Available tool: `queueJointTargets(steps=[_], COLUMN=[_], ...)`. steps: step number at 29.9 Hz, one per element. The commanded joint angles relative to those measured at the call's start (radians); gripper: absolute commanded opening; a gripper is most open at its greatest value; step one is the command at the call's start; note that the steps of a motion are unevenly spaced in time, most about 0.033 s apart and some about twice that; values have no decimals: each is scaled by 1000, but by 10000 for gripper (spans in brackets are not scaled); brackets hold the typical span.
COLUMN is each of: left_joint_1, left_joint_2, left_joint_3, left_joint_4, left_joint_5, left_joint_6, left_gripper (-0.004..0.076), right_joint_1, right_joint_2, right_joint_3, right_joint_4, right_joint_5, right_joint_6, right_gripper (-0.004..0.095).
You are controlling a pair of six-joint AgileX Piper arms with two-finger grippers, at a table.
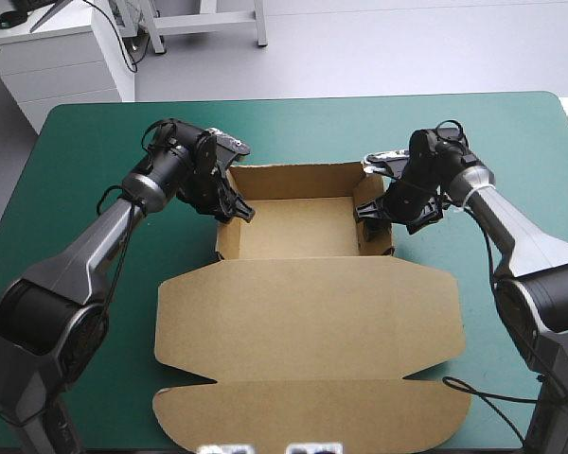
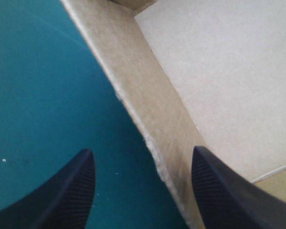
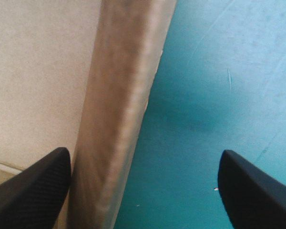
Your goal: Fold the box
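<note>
The brown box lies mid-table. Its far part is a tray with raised walls, and its lid lies flat toward the near edge. My left gripper is open and astride the tray's left wall, one finger outside over the cover and one inside over the floor. My right gripper is open too and straddles the right wall, which stands close to its inner finger. Neither gripper pinches the board.
Bare teal-green cover surrounds the box on the left, right and far sides. The flat lid reaches almost to the table's near edge. A black cable lies on the cover by the lid's right front corner.
</note>
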Motion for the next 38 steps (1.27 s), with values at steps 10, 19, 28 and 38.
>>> queueJointTargets(steps=[10, 19, 28, 38], left_joint_1=[1, 1, 1, 1], left_joint_2=[-149, -313, -599, -852], left_joint_3=[-31, -31, -12, 37], left_joint_4=[-36, -57, -61, -61], left_joint_5=[-53, 23, 61, 61], left_joint_6=[-11, 119, 178, 160], left_gripper=[435, -4, -6, -6], right_joint_1=[-4, -4, -4, -4], right_joint_2=[-173, -190, -186, -186], right_joint_3=[-28, -28, -28, -28], right_joint_4=[4, 4, 6, 4], right_joint_5=[-10, -4, -17, -23], right_joint_6=[-11, -8, -8, -8], right_gripper=[788, 782, 774, 765])
